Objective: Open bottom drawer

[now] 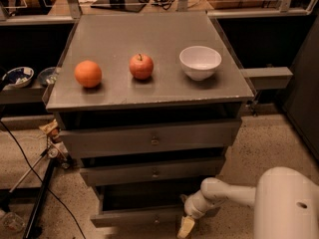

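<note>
Speckled floor (271, 138) surrounds the grey cabinet (149, 98) where my gripper (186, 226) hangs low; it is open and grasps nothing. Just left of it sits the bottom drawer (130, 216), seemingly partly out. Pulling from this right end, off centre, could skew the drawer and jam it. Its front runs left to right, facing outward toward me.
</note>
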`<action>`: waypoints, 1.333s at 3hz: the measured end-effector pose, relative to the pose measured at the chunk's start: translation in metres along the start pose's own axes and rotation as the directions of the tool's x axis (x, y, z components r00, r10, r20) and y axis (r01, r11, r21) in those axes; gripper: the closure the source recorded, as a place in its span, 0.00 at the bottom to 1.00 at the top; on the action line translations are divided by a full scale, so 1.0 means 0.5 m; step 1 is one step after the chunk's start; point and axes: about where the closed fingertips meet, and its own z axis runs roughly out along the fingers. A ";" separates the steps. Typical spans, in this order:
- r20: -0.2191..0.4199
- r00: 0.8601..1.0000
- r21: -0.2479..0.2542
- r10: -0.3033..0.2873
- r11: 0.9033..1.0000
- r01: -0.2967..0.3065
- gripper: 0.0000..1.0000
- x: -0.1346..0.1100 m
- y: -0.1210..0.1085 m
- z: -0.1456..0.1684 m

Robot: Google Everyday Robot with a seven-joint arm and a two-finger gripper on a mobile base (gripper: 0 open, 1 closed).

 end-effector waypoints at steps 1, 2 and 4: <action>-0.017 0.999 -0.045 0.033 0.998 -0.034 0.00 0.032 0.009 0.041; -0.022 0.999 -0.059 0.043 0.997 -0.045 0.19 0.040 0.017 0.047; -0.022 0.999 -0.059 0.043 0.997 -0.045 0.72 0.040 0.017 0.047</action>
